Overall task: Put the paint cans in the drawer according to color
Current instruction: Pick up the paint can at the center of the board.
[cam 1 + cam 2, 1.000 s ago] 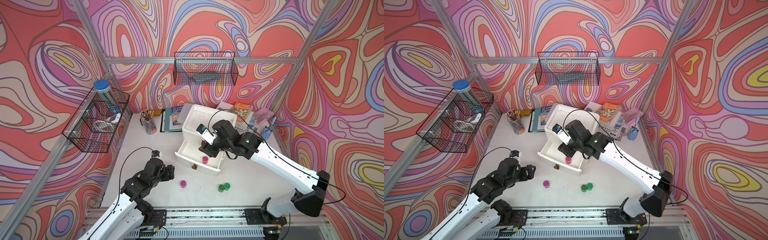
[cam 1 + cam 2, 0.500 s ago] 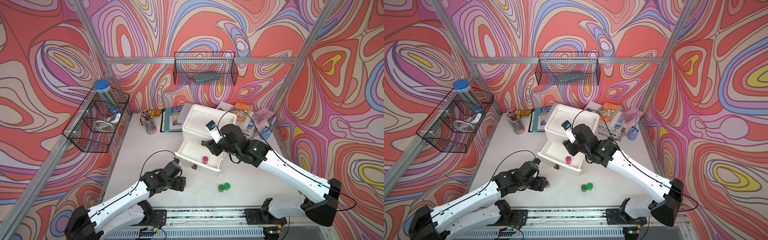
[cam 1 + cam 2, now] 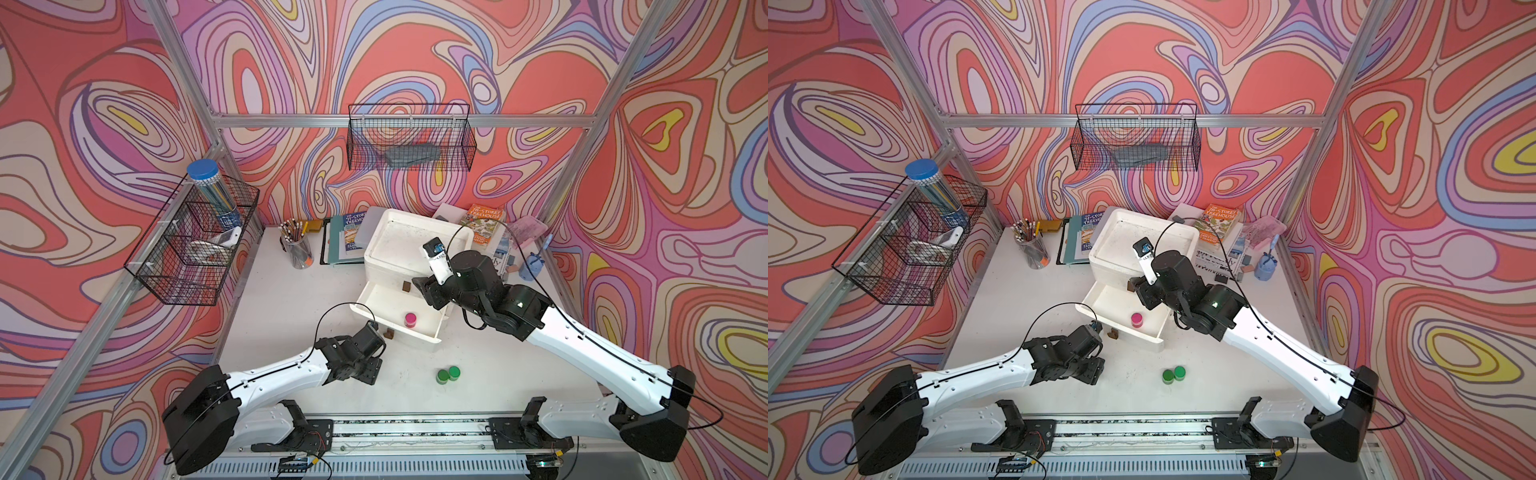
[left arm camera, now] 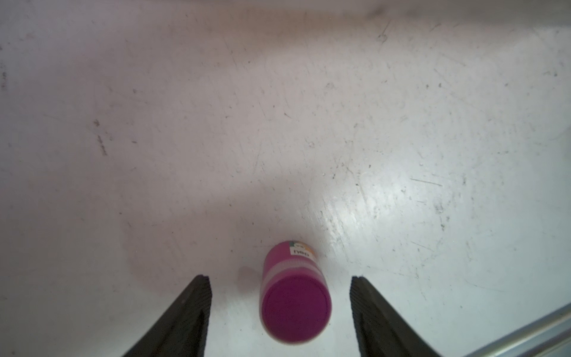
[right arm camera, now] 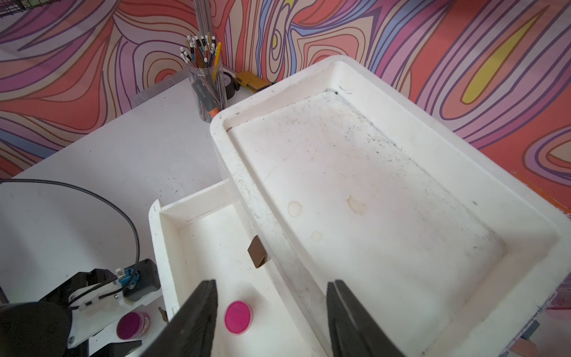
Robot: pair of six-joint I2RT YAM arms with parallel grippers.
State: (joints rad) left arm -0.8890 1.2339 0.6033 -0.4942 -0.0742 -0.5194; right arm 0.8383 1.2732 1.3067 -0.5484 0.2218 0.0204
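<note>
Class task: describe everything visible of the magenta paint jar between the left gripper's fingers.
The magenta paint jar is a small round pot with a darker magenta lid, a pale band under it and a printed label on its pink body. It stands upright on the scuffed white table, between the left gripper's open fingers, neither touching it.

pink jar (image 3: 1136,319) in open drawer (image 3: 1121,330) | 2 green jars (image 3: 1168,376) touching, on tbl (image 3: 1225,374)

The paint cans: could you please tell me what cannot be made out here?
Top views: the left gripper hides the pink can beneath it.
Left wrist view: that can's label is blurred.
All views: the shut upper drawer hides its contents; no white can shows.
Top views: green cans too small for labels.
</note>
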